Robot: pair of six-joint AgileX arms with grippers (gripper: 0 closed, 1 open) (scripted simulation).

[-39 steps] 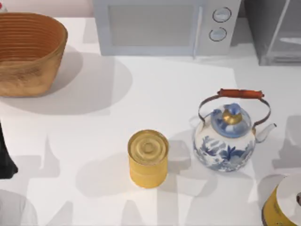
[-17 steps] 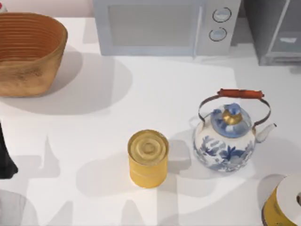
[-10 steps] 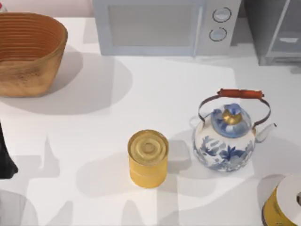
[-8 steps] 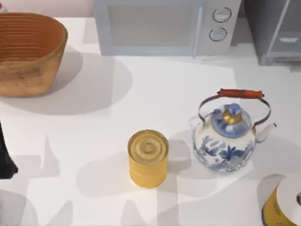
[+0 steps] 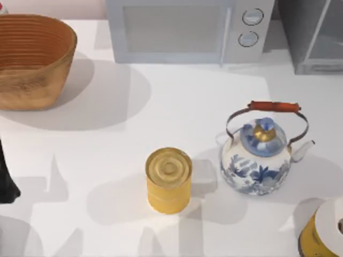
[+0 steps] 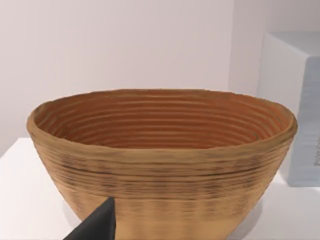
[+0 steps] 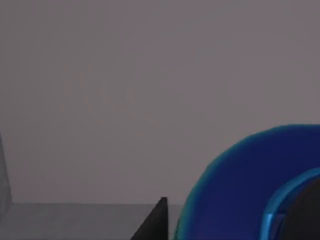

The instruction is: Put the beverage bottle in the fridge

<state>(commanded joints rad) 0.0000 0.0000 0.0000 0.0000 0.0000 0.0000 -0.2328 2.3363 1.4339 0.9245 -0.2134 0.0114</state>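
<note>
In the right wrist view a blue rounded beverage bottle [image 7: 235,175] sits very close, between a black fingertip [image 7: 157,220] and a dark shape on its other side. My right gripper [image 7: 230,222] looks shut on it. Behind it are a plain grey wall and a grey floor, like the inside of a cabinet. The fridge [image 5: 313,35], grey with a pale glassy door panel, stands at the table's back right corner in the top view. My left arm [image 5: 5,179] is parked at the left edge, with one black fingertip [image 6: 100,225] facing the basket.
A woven basket [image 5: 32,59] stands back left, with a light grey microwave [image 5: 187,29] at back centre. A yellow can [image 5: 169,179] and a blue-and-white kettle [image 5: 262,155] stand mid-table. A yellow, white-topped container [image 5: 324,233] is at the front right corner.
The pale patch seen in the fridge's glass panel is gone. Shadows on the front right of the table have shifted. The can, kettle, basket and left arm have not moved.
</note>
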